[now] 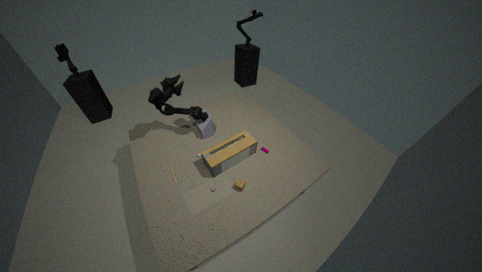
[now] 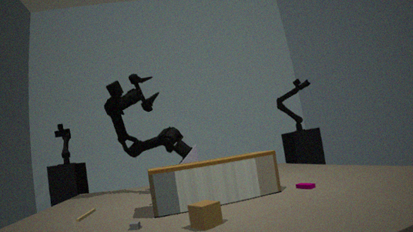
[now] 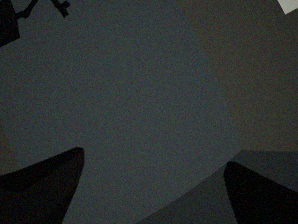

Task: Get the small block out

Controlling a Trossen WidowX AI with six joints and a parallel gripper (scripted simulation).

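Nearest, a tan cube (image 2: 204, 214) rests on the bench (image 2: 318, 217) at the box's (image 2: 215, 181) six o'clock; fingers (image 2: 149, 87) released, raised, apparently grasping nothing.

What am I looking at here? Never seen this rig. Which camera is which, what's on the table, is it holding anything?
It is a dark robot arm on a pale base, ending in a two-finger gripper. The gripper is raised high with its fingers spread wide, and it holds nothing.

The first picture looks down from above. The second looks from low at table level, across the box toward the arm. The third comes from a camera on the wrist: the dark wedges at the bottom are the fingers, facing a wall.

On the table sit a long tan-topped box, a pink block past one end, a tan cube, a thin stick and a tiny grey piece. The two dark pedestals appear to carry small jointed arms.
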